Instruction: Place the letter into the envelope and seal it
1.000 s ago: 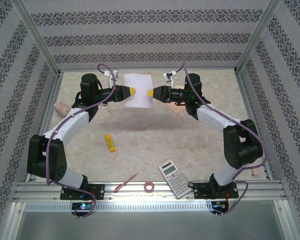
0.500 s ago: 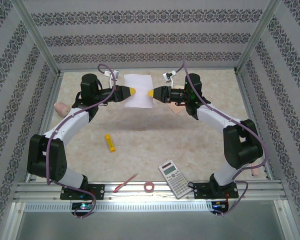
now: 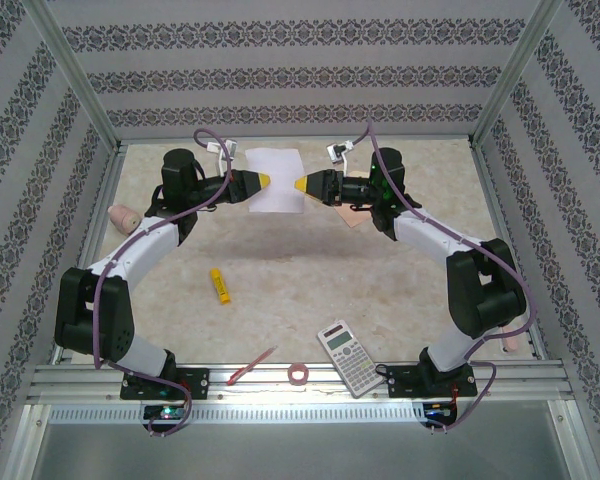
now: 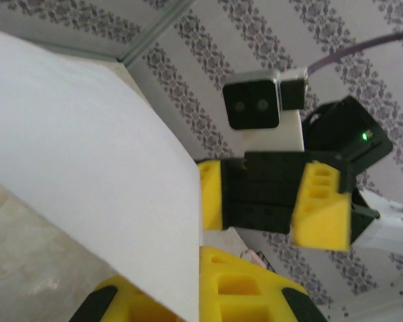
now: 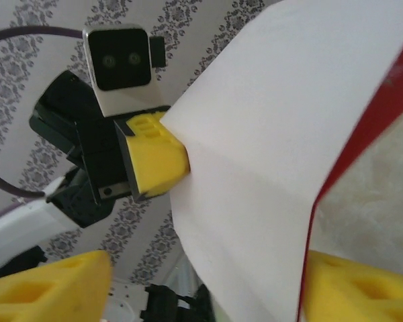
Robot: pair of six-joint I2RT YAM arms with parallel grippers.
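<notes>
The letter [image 3: 277, 180] hangs in the air over the back of the table, white back up; its red border shows in the right wrist view [image 5: 289, 134]. My left gripper [image 3: 268, 181] is shut on the sheet's left edge, its yellow fingers [image 4: 255, 282] pinching the paper [image 4: 87, 168]. My right gripper [image 3: 298, 185] faces it from the right and stands open, fingers [image 5: 47, 282] wide apart with the letter's right edge between them. A peach corner of the envelope [image 3: 353, 218] lies on the table under my right gripper, mostly hidden.
A yellow glue stick [image 3: 219, 285] lies left of centre. Near the front edge are a calculator [image 3: 347, 357], a red pen [image 3: 252, 366] and a small tape roll [image 3: 299, 375]. A pink object [image 3: 123, 215] sits by the left wall. Patterned walls enclose the table.
My right gripper's fingers have spread apart around the letter's right edge. My left gripper keeps its hold, and the sheet has barely shifted.
</notes>
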